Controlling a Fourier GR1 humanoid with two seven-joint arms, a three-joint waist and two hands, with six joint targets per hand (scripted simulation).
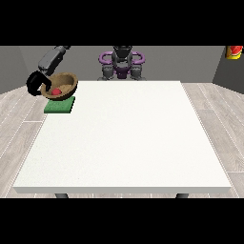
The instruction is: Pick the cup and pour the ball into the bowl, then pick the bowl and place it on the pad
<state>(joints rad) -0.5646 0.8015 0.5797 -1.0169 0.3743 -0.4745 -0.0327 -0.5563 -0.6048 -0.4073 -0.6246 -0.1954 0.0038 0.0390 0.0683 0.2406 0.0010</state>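
A brown wooden bowl (62,85) hangs tilted just above the green pad (60,106) at the table's far left edge. A red ball (56,91) lies inside the bowl. The black hand at the view's left (35,82) curls round the bowl's left rim, its grey arm reaching down from the top. A cup shows at the top right. The other hand is out of sight; only the robot's torso (122,64) with purple rings shows behind the table.
The large white table (124,143) stretches from the pad toward the camera. A red and yellow cup is held up at the top right. Wooden floor surrounds the table.
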